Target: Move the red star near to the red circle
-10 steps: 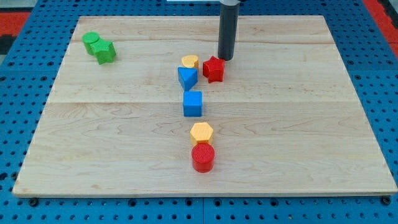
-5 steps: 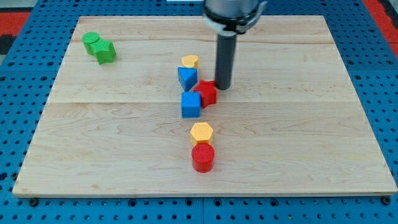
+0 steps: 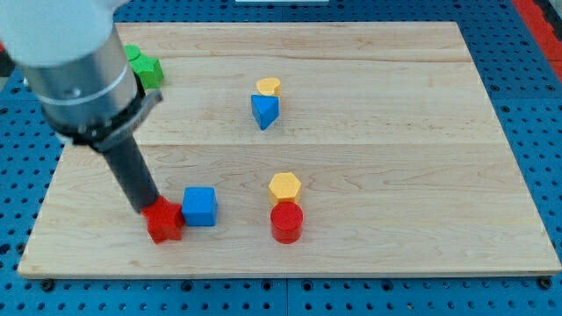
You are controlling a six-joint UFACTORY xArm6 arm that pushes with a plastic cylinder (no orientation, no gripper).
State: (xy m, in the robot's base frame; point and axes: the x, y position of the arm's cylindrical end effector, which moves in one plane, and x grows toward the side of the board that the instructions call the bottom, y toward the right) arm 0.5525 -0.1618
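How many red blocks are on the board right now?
2. The red star sits low on the view's left, against my tip; the red circle sits low centre. The arm may hide others.

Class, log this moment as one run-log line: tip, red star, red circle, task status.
my tip: touching red star's upper left | red star: beside blue cube | red circle: apart, to the view's right | status: not yet near

Arm: big, grey and round, blurred, coming in from the view's top left corner.
Rod: dark and straight, leaning down and toward the view's right from the grey part.
My tip (image 3: 149, 209): low in the view's left half, down at the counter, touching the top left edge of the red star (image 3: 164, 220).
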